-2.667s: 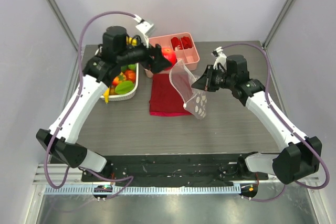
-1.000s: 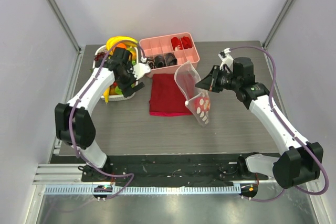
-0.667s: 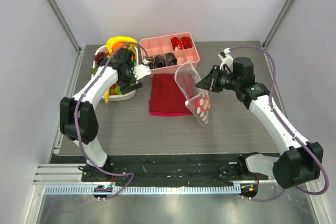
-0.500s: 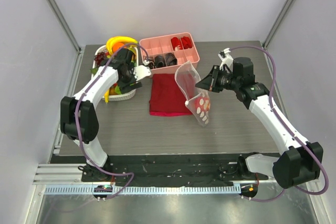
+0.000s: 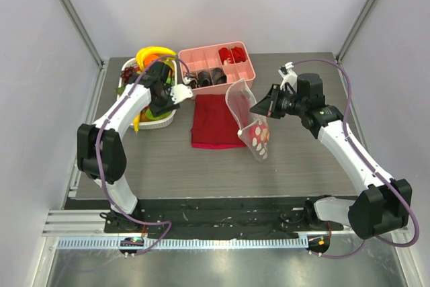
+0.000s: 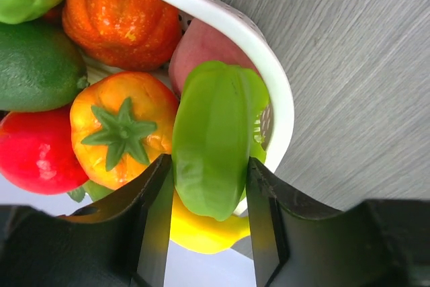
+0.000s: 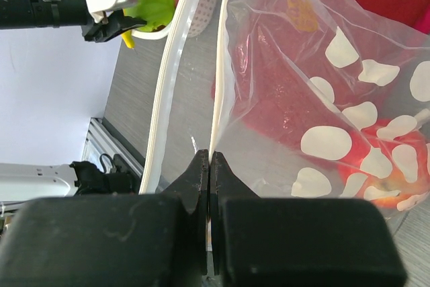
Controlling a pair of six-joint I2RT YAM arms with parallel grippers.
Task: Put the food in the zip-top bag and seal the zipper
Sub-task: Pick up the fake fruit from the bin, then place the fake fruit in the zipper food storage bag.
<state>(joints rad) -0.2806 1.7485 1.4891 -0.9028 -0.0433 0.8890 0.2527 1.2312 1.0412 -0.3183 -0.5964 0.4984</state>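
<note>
Your left pincer (image 6: 207,166) is clamped on a green fruit (image 6: 211,132) at the rim of the white basket (image 6: 272,75), among other fruits. Your right pincer (image 7: 209,162) is pressed together on the top edge of the dotted bag (image 7: 349,99), which stands upright beside the red cloth (image 5: 211,126) with a red fruit (image 7: 379,159) inside.

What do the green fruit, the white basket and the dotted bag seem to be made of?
Green fruit: probably moulded plastic, glossy; smooth highlights.
White basket: likely hard plastic, matte; smooth rim, perforated wall.
Dotted bag: thin clear plastic film, shiny; it creases and things behind show through.
</note>
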